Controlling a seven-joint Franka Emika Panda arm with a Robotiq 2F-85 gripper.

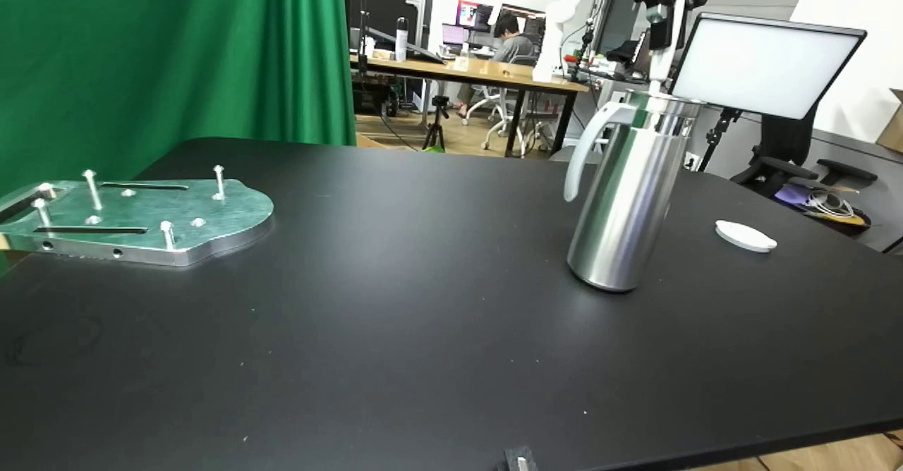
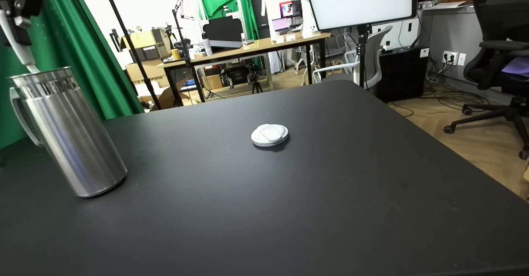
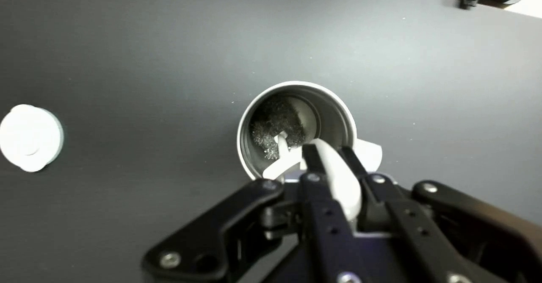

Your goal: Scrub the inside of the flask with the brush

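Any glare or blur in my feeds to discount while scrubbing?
Wrist view: the white disc looks washed out, and the jaws blur toward the camera. In both exterior views: bright streaks run down the flask, and the big panel shows as blank white.

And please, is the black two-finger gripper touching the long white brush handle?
Touching. The wrist view shows the black two-finger gripper closed around the long white brush handle, squeezing it from both sides.

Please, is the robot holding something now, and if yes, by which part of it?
The end effector holds the brush by its white handle; the dark bristles are inside the flask.
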